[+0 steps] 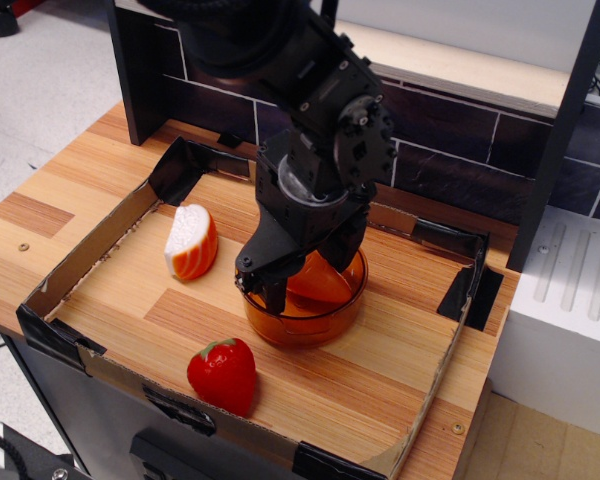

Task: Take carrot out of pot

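The translucent orange pot (302,325) stands in the middle of the cardboard tray. The orange carrot (323,285) lies tilted inside it, its upper part hidden by the gripper. My black gripper (310,268) reaches down into the pot from above. Its jaws stand apart on either side of the carrot. The near finger (272,290) is at the pot's left rim, and the far finger is behind the carrot. I cannot see the pads pressing on the carrot.
An orange-and-white wedge slice (191,243) lies left of the pot. A red strawberry (223,374) lies at the front. The low cardboard tray wall (90,250) rings the wooden table. A dark brick wall (460,140) stands behind, and a white box (570,310) stands to the right.
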Controlling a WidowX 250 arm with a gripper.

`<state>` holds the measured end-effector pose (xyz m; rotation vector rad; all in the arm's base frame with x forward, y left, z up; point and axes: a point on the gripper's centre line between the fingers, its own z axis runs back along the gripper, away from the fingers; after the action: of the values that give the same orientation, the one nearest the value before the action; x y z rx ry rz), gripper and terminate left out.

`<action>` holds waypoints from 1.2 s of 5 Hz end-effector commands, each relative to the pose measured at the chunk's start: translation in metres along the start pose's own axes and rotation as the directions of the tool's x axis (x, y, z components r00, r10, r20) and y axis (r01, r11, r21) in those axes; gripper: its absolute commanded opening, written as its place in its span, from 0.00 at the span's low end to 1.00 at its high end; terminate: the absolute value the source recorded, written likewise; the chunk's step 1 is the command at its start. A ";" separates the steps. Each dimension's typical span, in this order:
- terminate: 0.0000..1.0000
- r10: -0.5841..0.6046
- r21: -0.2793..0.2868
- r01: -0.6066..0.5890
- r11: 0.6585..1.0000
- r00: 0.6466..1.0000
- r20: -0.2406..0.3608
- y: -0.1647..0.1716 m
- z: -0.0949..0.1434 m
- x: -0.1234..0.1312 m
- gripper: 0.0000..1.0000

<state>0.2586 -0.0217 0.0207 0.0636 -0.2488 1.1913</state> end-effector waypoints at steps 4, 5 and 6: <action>0.00 0.024 -0.029 -0.024 0.999 1.000 0.012 -0.013 0.003 0.006 0.00; 0.00 0.029 -0.048 -0.029 0.998 0.999 0.019 -0.009 0.012 0.009 0.00; 0.00 0.054 -0.087 -0.052 0.995 0.998 0.021 -0.010 0.029 0.014 0.00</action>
<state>0.2602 -0.0230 0.0399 0.0128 -0.3013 1.2331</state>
